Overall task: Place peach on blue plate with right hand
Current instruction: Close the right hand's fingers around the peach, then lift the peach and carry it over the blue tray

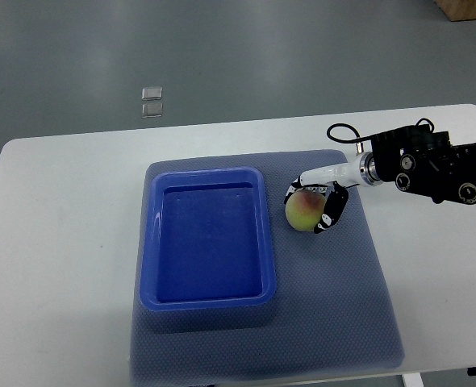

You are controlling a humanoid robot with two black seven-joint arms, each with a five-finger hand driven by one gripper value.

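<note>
Standing at the white table (60,242), item by item:

- Round yellow-green peach with a reddish blush (302,213): resting on the grey-blue textured mat (343,306), just beside the plate's three-o'clock rim, not yet on it.
- Right hand, black-and-white fingered (317,201): reaching in from three o'clock, fingers curled around the peach at its twelve- and three-o'clock sides; whether the grip is firm I cannot tell.
- Deep blue rectangular plastic plate (151,242): at nine o'clock of the peach.
- Left hand: not seen.

Advice for the step: close evenly around the fruit without squeezing, lift high enough to clear the raised rim, carry toward nine o'clock, lower to the plate's middle, then release.
</note>
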